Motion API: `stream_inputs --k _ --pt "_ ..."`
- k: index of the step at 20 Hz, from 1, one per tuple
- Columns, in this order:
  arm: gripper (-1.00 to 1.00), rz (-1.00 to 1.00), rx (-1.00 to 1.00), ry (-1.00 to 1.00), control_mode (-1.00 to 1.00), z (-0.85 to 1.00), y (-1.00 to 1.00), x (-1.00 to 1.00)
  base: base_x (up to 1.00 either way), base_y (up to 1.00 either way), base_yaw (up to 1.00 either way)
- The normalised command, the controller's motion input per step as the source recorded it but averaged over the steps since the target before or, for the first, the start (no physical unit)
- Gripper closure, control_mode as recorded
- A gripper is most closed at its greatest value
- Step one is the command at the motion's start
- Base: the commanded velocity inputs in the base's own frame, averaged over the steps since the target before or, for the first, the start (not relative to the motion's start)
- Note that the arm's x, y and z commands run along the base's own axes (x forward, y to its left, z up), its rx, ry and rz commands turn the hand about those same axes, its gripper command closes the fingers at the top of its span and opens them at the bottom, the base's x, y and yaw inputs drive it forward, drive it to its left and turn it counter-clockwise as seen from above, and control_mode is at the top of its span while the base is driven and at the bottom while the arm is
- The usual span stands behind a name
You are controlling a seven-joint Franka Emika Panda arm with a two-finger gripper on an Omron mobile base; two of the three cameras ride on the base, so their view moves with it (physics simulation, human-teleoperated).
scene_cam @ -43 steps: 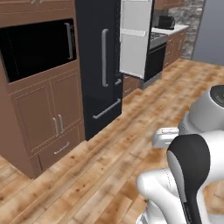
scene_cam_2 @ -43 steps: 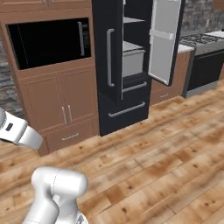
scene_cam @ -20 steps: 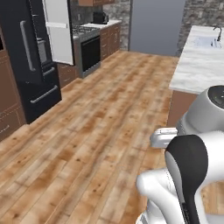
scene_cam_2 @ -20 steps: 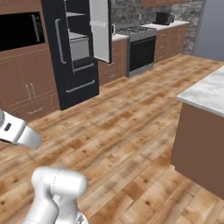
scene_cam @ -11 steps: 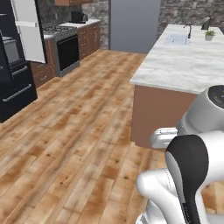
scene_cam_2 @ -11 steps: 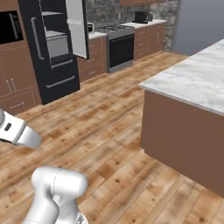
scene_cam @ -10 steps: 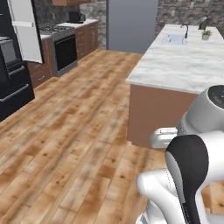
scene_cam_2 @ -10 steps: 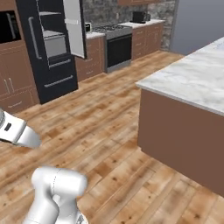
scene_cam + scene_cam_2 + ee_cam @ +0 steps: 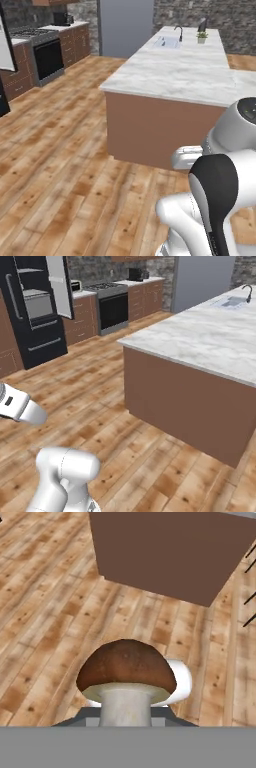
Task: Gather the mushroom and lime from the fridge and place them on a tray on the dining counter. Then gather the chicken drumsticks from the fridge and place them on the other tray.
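Mushroom (image 9: 126, 672) sits gripped by its stem in the gripper's narrow jaws, above the wood floor (image 9: 45, 612) near the marble dining counter (image 9: 200, 75). Tray placement, lime, drumsticks remain.

A mushroom (image 9: 126, 677) is seen close up in the hand view, with a rounded, glossy brown cap, a pale rim beneath it and a thick off-white stem. It is held upright, cap uppermost, its stem running down out of sight at the lower edge, above the wooden floor. The fridge (image 9: 35, 308) is seen in the right base view as a tall black unit, well apart at the far left, with its upper door swung open and pale shelves shown inside. The table (image 9: 185, 75) is topped in pale grey marble over a brown body.
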Motion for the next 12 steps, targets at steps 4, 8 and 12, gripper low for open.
stream_inputs --k 4,8,12 --pt "1.00 0.00 0.00 0.00 1.00 0.00 0.00 0.00 -0.28 -1.00 -0.12" --pt "1.00 0.00 0.00 0.00 1.00 0.00 0.00 0.00 -0.16 -1.00 -0.09" --pt "1.00 0.00 0.00 0.00 1.00 0.00 0.00 0.00 -0.04 -1.00 -0.09"
